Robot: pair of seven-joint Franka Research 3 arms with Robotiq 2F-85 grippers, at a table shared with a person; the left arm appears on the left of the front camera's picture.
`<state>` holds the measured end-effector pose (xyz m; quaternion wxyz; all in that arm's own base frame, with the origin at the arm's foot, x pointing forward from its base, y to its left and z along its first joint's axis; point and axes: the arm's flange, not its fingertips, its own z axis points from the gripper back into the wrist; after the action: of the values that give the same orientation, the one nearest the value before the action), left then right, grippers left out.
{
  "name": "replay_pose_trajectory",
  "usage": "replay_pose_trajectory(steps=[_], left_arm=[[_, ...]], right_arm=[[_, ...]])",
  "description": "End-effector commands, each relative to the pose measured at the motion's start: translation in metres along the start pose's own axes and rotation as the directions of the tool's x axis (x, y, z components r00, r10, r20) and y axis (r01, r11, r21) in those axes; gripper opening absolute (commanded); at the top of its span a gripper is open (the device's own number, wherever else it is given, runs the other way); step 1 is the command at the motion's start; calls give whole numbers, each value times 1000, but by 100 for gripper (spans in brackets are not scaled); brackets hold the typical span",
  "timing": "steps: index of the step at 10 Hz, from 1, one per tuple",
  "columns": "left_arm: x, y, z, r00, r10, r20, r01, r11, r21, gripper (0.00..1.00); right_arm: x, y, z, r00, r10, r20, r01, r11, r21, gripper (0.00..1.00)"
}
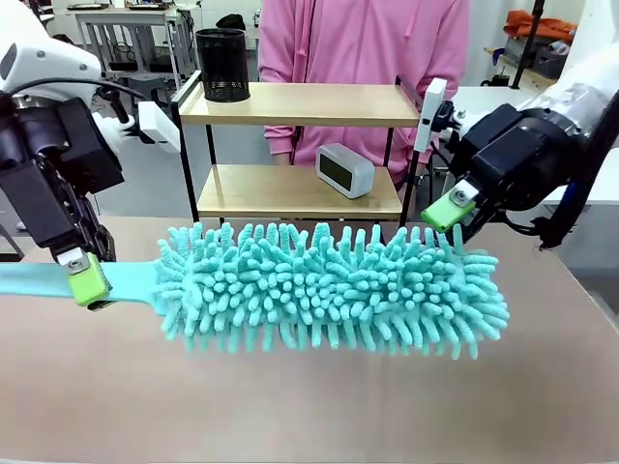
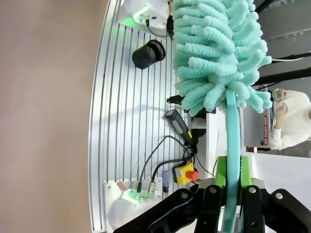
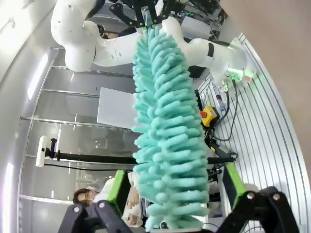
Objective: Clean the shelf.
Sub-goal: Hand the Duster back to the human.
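A turquoise chenille duster (image 1: pixel 329 285) hangs level over the brown table (image 1: pixel 290 416). My left gripper (image 1: pixel 89 285) is shut on its flat handle at the left; in the left wrist view the handle runs up between the green pads of the left gripper (image 2: pixel 233 170) to the duster head (image 2: pixel 218 48). My right gripper (image 1: pixel 453 211) is at the head's right end. In the right wrist view the right gripper (image 3: pixel 176 189) stands open, its pads apart on either side of the duster tip (image 3: pixel 165 121). The shelf (image 1: pixel 300 103) stands behind the duster.
A black mesh pen cup (image 1: pixel 221 65) stands on the shelf's top board at the left. A small white clock (image 1: pixel 344 169) sits on the lower board. A person in a pink top (image 1: pixel 358 43) stands right behind the shelf.
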<state>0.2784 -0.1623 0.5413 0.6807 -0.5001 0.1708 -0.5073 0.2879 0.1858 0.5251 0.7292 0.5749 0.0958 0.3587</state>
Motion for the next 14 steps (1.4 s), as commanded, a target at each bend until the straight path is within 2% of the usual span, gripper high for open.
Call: replay_pose_trajectory(steps=[1,6,7,8,9,10,12,13,14], left_arm=[[0,1,3,999,-26,29,26,999,-21,12],[2,4,2,998,-20,54,21,1000,-23,12],[0,2,3,998,-21,53,23,999,-38,12],[-1,3,4,998,-19,59,21,999,-29,12],[-2,4,6,998,-18,67,19,999,-28,12],[-1,4,5,998,-19,67,20,1000,-22,12],[-1,4,7,997,-22,76,24,999,-21,12],[-1,3,8,996,-22,84,24,1000,-19,12],[-1,3,11,995,-26,95,28,999,-21,12]], right_arm=[[9,2,-5,998,54,-43,-53,998,18,100],[8,1,-11,994,61,-88,-59,998,23,100],[9,2,-12,990,86,-115,-83,996,27,73],[8,2,-11,991,81,-110,-77,996,34,40],[8,2,-11,991,80,-110,-77,996,34,14],[8,2,-13,990,82,-114,-78,996,38,0],[8,4,-12,990,86,-114,-82,996,38,0],[7,5,-12,989,87,-118,-83,996,41,3],[7,4,-12,988,87,-126,-82,996,47,0]])
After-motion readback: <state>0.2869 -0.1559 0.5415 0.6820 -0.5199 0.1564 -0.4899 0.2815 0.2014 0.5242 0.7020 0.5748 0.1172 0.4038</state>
